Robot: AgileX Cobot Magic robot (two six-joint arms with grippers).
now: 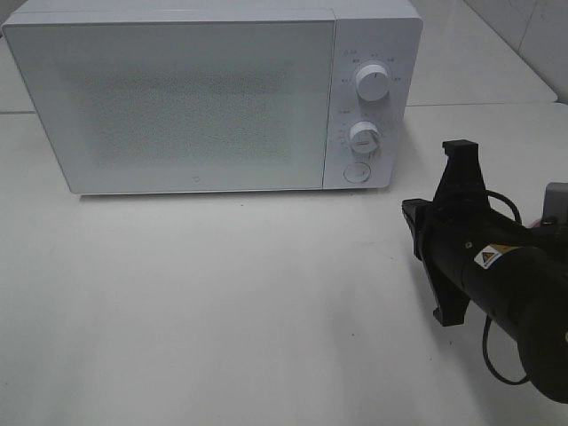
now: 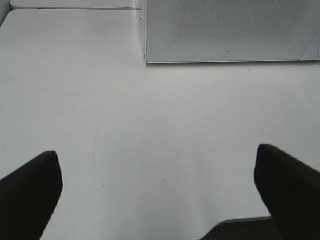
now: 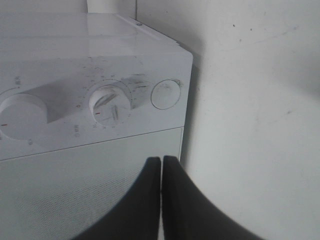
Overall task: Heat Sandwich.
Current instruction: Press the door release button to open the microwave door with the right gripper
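Two right fingers (image 3: 147,182) are pressed together, nothing held, near the round button (image 3: 165,94) of the microwave (image 1: 177,98); the left fingers (image 2: 30,195) are spread wide, empty, above the worktop (image 2: 165,130).

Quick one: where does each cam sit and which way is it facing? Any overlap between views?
Exterior high: mounted high, looking down on the table and the closed microwave; the right arm shows at the right edge.
Left wrist: on the left arm, facing across the table toward the microwave's front; the left tool shows, open.
Right wrist: on the right arm, facing the microwave's knobs and round button; the right tool shows, shut.
Shared: all three see the microwave.
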